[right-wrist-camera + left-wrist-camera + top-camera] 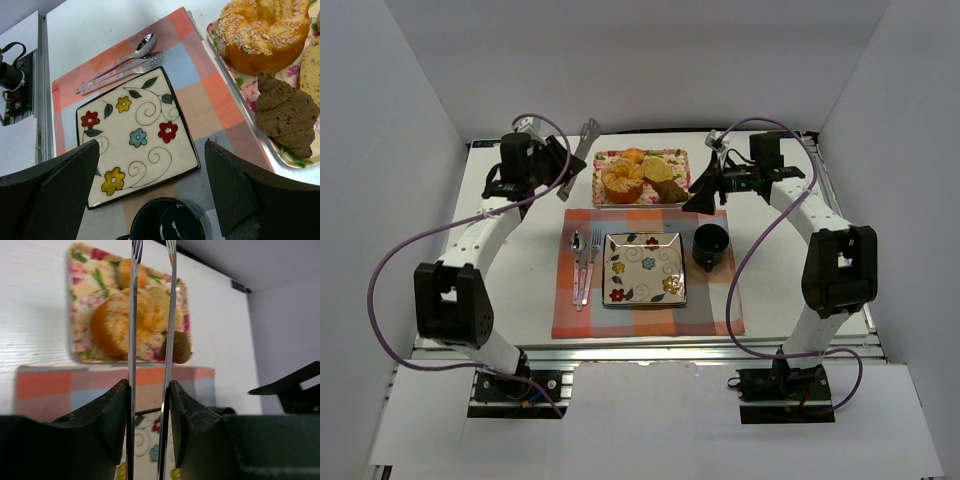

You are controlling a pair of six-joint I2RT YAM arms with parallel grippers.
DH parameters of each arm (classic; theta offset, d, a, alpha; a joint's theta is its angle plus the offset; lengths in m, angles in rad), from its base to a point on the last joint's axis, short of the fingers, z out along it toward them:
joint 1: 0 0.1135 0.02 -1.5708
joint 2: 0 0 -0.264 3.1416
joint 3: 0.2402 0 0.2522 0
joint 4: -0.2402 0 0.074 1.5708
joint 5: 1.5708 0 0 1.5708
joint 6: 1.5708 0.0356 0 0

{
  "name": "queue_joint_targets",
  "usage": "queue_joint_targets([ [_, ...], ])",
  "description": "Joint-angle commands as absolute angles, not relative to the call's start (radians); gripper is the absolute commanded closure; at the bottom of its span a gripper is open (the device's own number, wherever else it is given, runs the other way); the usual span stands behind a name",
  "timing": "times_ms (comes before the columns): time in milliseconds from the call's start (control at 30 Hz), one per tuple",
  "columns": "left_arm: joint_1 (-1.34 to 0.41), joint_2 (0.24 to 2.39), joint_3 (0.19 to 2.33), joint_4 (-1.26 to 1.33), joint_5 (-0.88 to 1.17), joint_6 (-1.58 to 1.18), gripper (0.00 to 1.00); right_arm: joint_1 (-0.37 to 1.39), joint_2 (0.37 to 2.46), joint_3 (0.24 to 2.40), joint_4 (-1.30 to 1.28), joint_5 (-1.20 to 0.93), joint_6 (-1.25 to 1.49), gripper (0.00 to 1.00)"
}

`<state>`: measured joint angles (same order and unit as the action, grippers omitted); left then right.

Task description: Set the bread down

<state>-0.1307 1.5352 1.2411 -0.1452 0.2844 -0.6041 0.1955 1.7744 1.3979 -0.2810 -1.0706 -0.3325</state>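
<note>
The bread lies on the tray at the middle of the counter's far edge, in the tray's right half. The ring loaf is on its left. The dark piece is just beside it on the near side.

The right claw is open and holds nothing. It hangs off the tray's near right corner, with the dark piece between it and the bread. From this claw the bread lies a little to the left and toward the far edge. In its wrist view only a pale sliver of the bread shows, at the right border.

The left claw is clamped on the tongs, off the tray's left end. The tongs' tips point toward the far edge. From there the bread lies to the right, and the loaf stands in the way. In the left wrist view the bread shows past the loaf, partly behind one tong arm.

So the right claw is nearer, but the left one carries the tool. I judge that the tongs must swing right and pass over or behind the loaf to straddle the bread. The bread's long axis seems to run roughly left to right, slightly slanted, though I cannot fix it exactly. The plate, toward the near edge, looks the likely place for it.
</note>
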Motion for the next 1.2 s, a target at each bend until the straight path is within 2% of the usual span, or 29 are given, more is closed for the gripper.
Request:
queue_joint_targets([
  [0,-0.161,1.606,1.318,-0.063,0.379,-0.741,0.53,0.183,1.772,1.431,-0.250,-1.101,-0.322,0.11],
  [600,-0.347,1.985,1.746,-0.226,0.364,-0.859,0.53,0.101,1.758,1.391,-0.241,-1.123,-0.319,0.11],
  [900,-0.380,2.025,1.778,-0.322,0.299,-0.979,0.55,0.084,1.761,1.371,-0.236,-1.129,-0.313,0.11],
  [1167,-0.408,2.014,1.793,-0.405,0.360,-1.066,0.55,0.081,1.767,1.370,-0.233,-1.138,-0.308,0.11],
])
